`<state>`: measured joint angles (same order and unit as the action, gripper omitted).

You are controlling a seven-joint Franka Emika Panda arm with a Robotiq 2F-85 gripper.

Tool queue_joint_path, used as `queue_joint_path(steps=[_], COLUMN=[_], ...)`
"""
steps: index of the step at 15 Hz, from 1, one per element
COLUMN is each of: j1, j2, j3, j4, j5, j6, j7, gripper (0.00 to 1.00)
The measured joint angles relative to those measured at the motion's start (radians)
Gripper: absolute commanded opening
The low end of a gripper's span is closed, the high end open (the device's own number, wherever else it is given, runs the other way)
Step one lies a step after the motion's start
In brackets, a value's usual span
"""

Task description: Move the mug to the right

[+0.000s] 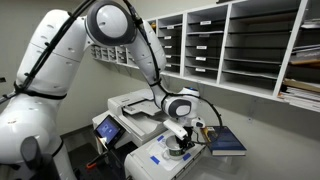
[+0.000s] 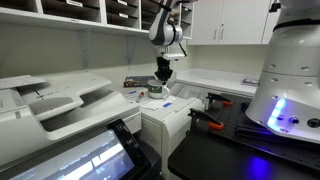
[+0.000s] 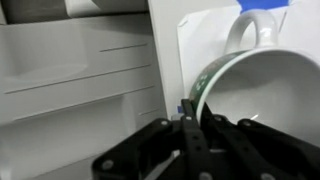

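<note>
Mug [image 3: 265, 85] fills the right half of the wrist view. It stands upright on the white desk [image 3: 195, 45], its wide mouth towards the camera and its handle [image 3: 250, 30] pointing to the top of the picture. Its inside looks pale, and a thin dark green edge runs along the near rim. The jaws come in from the bottom of that view as a dark mass. One finger [image 3: 189, 125] stands right at the mug's near-left rim, and the wall seems to pass between the fingers. They pinch it.

In both exterior views the arm [image 1: 150, 60] reaches steeply down, with its wrist low over the desk. The mug under it is small but visible.

A dark blue book [image 1: 228, 141] lies flat just beside the wrist, on the side towards the shelves. A grey-white printer [image 1: 135, 108] stands next to the desk, and its trays fill the left of the wrist view. Open wall shelves [image 1: 240, 45] with stacked papers run behind. In an exterior view a red-and-black object [image 2: 205, 120] lies on a dark surface near the robot's white base [image 2: 290, 70].
</note>
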<state>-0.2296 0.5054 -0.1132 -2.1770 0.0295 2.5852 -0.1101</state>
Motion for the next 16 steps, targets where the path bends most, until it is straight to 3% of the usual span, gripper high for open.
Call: queue_joint_path(steps=[1,9,11,16], j1=[0.000,-0.017,-0.019,0.000], j2=[0.003,-0.043,-0.112,-0.327], j3=[0.000,0.039,0.052,0.059], j4=[0.008,0.058,0.057,0.031], j5=[0.006,0.100,0.104,0.103], j6=[-0.012,-0.107,-0.181,-0.339], j7=[0.000,-0.047,-0.084,-0.167], gripper=[0.36,0.95,1.00,1.00])
